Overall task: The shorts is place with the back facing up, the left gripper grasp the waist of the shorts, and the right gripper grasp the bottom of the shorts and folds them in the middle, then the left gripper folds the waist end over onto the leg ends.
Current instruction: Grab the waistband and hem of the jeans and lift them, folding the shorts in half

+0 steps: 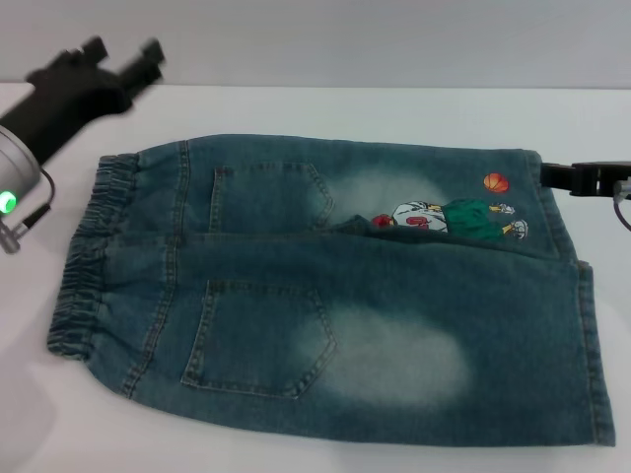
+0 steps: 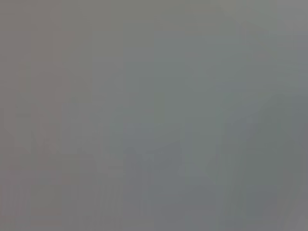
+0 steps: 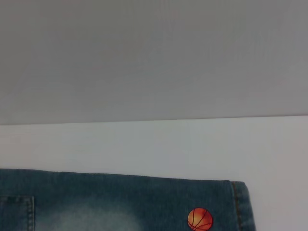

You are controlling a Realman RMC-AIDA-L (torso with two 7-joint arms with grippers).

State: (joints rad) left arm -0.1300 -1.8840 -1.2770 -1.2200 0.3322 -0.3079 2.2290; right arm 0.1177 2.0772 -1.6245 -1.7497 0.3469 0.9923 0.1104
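White table under flat blue washed-denim shorts, back pockets up.

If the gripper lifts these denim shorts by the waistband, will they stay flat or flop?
The shorts will probably flop: the cloth already lies in soft creases on the table. The gathered elastic waist may stretch under a pinch. They look large, so likely fairly heavy for cloth. They should not roll.

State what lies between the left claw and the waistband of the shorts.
Only bare white table, seen in the head view: the left claw hovers apart from the waistband, nothing between.
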